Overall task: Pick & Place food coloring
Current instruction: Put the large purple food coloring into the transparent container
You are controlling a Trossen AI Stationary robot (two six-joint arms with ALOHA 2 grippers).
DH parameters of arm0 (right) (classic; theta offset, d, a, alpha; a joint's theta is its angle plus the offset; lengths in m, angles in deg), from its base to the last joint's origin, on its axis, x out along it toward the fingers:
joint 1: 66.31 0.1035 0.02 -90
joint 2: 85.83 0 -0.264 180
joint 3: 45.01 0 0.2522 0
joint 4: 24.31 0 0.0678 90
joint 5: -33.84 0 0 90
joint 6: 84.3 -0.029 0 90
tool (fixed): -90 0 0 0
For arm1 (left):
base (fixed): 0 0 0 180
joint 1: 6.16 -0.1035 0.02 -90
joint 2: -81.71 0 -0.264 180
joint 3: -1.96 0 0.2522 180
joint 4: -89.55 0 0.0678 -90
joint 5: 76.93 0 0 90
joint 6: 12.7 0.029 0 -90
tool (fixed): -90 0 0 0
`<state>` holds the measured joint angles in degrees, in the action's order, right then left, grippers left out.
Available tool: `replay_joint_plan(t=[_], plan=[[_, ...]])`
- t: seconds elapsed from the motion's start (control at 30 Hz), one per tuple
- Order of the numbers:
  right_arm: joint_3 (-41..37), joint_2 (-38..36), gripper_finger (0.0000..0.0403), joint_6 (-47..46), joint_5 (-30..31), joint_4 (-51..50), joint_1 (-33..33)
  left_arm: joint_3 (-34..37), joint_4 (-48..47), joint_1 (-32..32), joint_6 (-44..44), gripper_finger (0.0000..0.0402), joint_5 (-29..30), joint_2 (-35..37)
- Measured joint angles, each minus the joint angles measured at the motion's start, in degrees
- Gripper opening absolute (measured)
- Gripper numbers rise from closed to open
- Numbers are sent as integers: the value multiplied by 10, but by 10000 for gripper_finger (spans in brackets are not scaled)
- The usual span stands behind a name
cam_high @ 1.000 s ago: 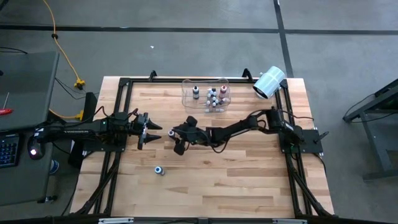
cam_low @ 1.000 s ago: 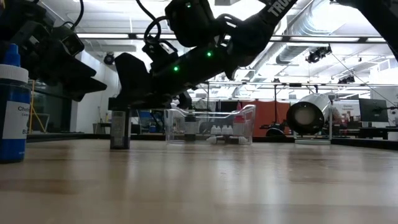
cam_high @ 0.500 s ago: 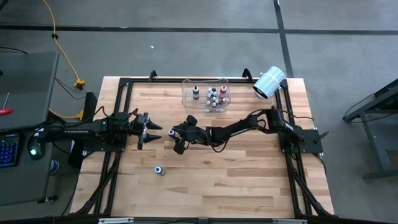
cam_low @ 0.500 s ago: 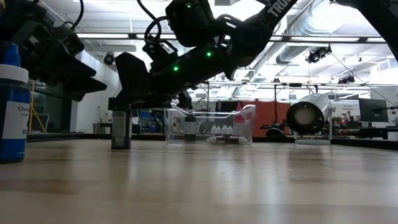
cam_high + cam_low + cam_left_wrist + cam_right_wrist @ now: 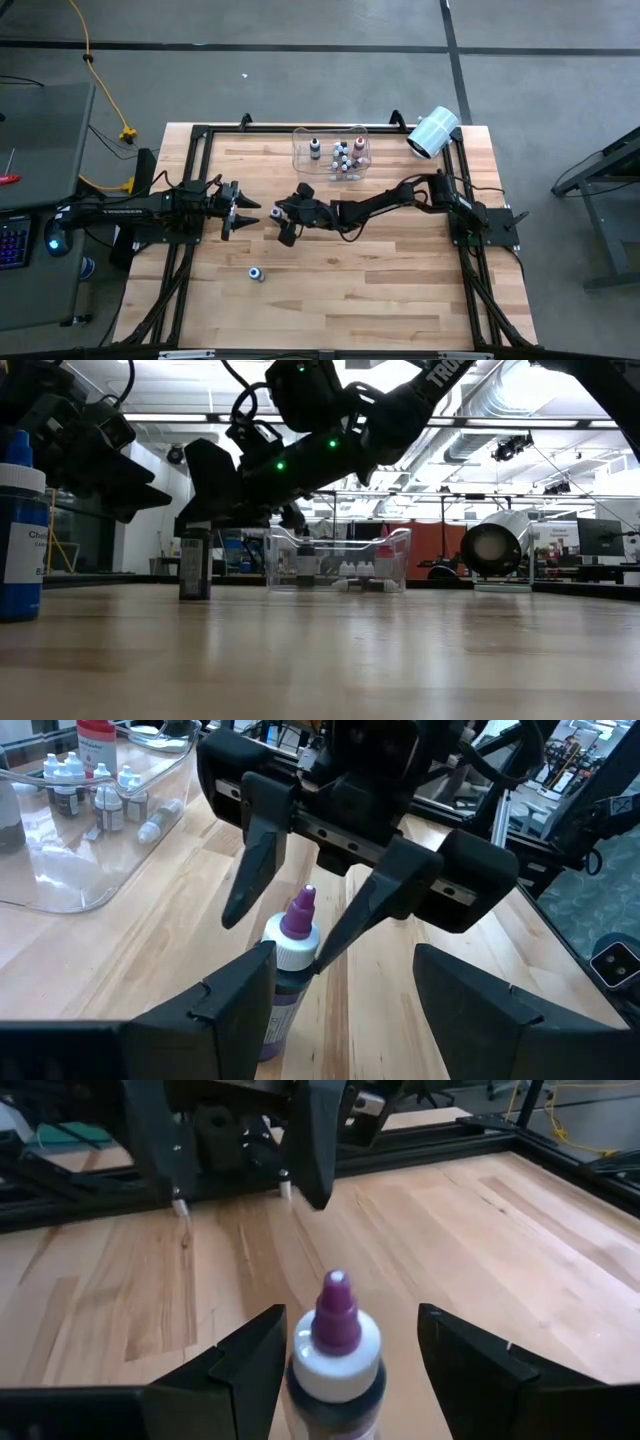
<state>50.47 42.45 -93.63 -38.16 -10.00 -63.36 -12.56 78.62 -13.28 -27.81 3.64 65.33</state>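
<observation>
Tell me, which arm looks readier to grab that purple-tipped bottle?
The right one. Its gripper already has open fingers on either side of the bottle, which stands on the table. The left gripper waits apart, facing it.

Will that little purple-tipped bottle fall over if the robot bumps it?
Probably, yes. The purple-tipped bottle stands upright on the table, taller than it is wide, so a nudge near its tip could tip it. Its round body would likely roll once down. It looks small, so likely light. The right gripper is open with a finger on each side of it, not squeezing.
</observation>
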Motion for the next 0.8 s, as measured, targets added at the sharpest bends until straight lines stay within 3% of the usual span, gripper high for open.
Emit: replay_joint_plan(t=[0.37, 0.8], plan=[[0, 0, 201, -7, -19, -13, -1, 0, 0, 0, 0, 234, 0, 0], [0, 0, 113, -11, -20, -18, -3, 0, 0, 0, 0, 234, 0, 0]])
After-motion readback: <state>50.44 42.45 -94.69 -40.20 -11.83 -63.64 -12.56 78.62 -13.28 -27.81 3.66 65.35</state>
